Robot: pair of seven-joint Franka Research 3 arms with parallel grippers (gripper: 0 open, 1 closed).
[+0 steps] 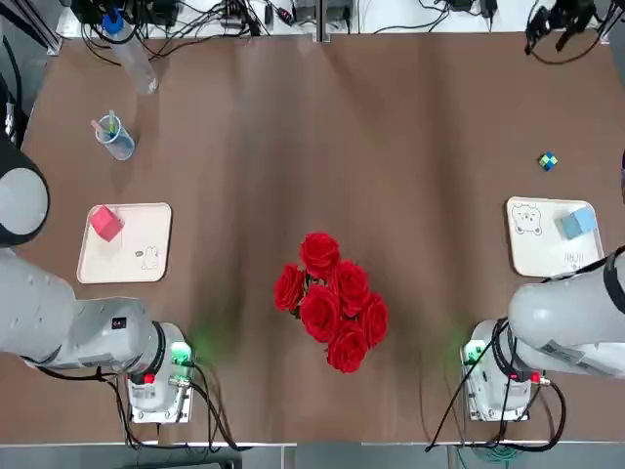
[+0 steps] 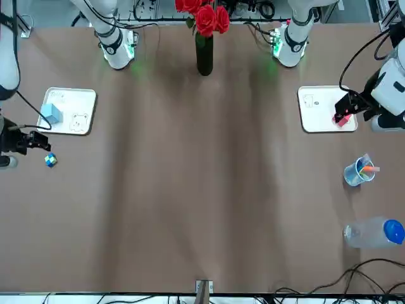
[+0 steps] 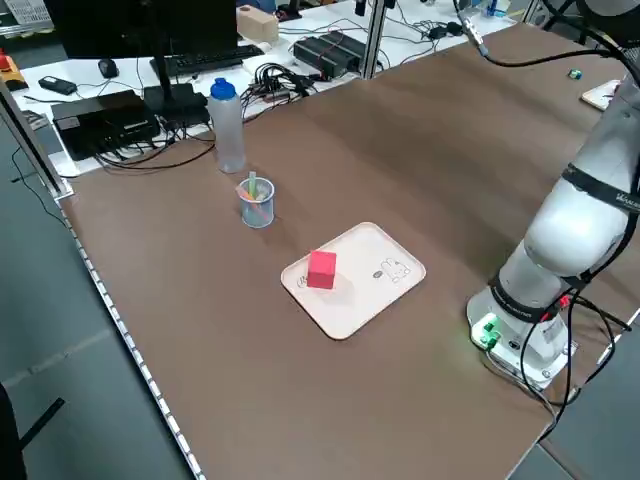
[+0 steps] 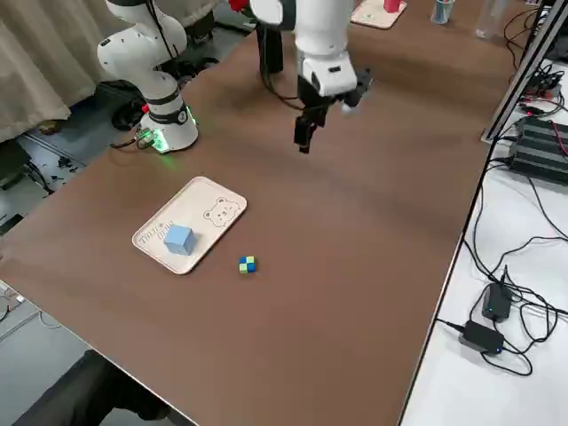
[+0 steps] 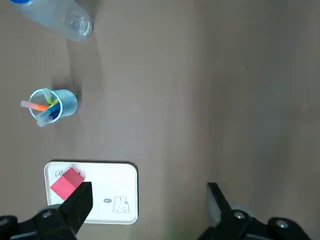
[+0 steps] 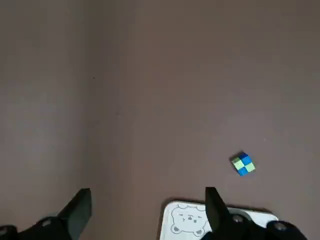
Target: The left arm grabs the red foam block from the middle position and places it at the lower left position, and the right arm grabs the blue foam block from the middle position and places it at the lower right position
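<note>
The red foam block (image 1: pixel 105 223) rests on a cream tray (image 1: pixel 137 256) at the table's left side, also seen as the red foam block (image 3: pixel 321 269). The blue foam block (image 1: pixel 578 222) rests on a second cream tray (image 1: pixel 535 249) at the right side. My left gripper (image 5: pixel 147 202) hangs open high above the table beside its tray, with nothing between its fingers (image 5: pixel 80 202). My right gripper (image 6: pixel 146 204) is open too, raised above the table just past its tray (image 6: pixel 192 220), and shows as the right gripper (image 4: pixel 304 138).
A vase of red roses (image 1: pixel 332 298) stands in the middle near the arms' bases. A blue cup with pens (image 1: pixel 114 137) and a standing plastic bottle (image 1: pixel 137 63) are at the far left. A small blue-green cube (image 1: pixel 548 161) lies beyond the right tray.
</note>
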